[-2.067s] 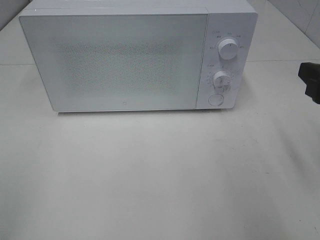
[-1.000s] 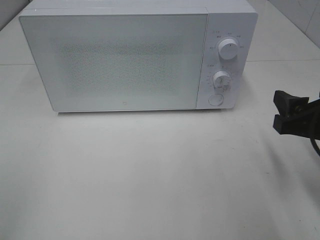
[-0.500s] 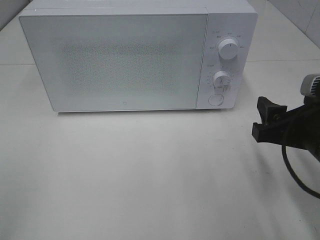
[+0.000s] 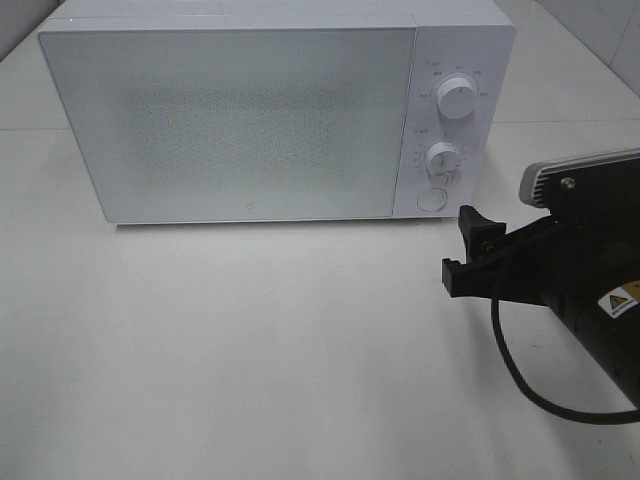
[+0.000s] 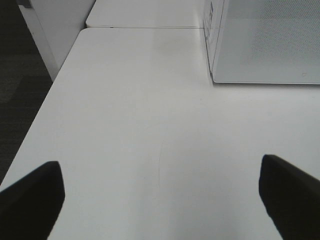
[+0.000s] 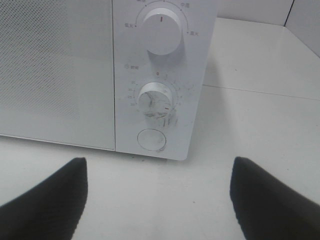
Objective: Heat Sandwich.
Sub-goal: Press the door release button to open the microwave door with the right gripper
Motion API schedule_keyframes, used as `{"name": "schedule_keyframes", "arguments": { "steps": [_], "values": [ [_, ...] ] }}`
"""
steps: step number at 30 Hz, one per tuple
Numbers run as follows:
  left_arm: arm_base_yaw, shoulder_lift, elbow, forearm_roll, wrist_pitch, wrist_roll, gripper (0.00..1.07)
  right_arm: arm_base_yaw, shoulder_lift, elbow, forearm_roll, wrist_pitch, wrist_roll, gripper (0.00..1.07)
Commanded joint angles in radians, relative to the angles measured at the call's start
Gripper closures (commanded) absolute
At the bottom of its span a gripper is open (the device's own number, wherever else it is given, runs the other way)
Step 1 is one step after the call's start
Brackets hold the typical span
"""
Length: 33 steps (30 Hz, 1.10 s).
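The microwave [image 4: 250, 120] has small signs on its white panel at the right. Around the top knob [image 6: 161, 31] are tiny Chinese words, too blurry to read. Above the lower knob [image 6: 156, 99] is a little clock sign with two tiny words. Small numbers ring that knob's left side, too small to tell. The right arm [image 4: 590, 290] has a yellow warning sticker [image 4: 621, 300] with a triangle, but its words cannot be read.

A white table [image 4: 250, 350] sits under soft, even light, joined along a thin seam [image 5: 145, 27] to a second white tabletop [image 5: 145, 12] behind it. Dark floor [image 5: 15, 85] lies beyond one edge; a grey tiled surface [image 4: 600, 25] shows past the far right corner.
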Motion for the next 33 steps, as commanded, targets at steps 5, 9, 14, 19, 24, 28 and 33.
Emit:
{"name": "schedule_keyframes", "arguments": {
  "steps": [5,9,14,19,24,28,33],
  "values": [
    [0.002,-0.025,0.003,0.002,-0.009,0.0,0.07,0.008,0.025,-0.024,0.011,-0.005,-0.003,0.31],
    [0.002,-0.025,0.003,0.002,-0.009,0.0,0.07,0.008,0.025,-0.024,0.011,-0.004,0.024,0.31],
    [0.002,-0.025,0.003,0.002,-0.009,0.0,0.07,0.008,0.025,-0.024,0.015,-0.003,0.146,0.31],
    [0.002,-0.025,0.003,0.002,-0.009,0.0,0.07,0.008,0.025,-0.024,0.029,-0.003,0.405,0.31],
    [0.002,-0.025,0.003,0.002,-0.009,0.0,0.07,0.008,0.025,-0.024,0.029,-0.002,0.676,0.31],
    [0.002,-0.025,0.003,0.002,-0.009,0.0,0.07,0.008,0.025,-0.024,0.029,-0.002,0.854,0.31],
    [0.002,-0.025,0.003,0.002,-0.009,0.0,0.07,0.008,0.025,-0.024,0.028,-0.001,1.068,0.31]
  ]
}}
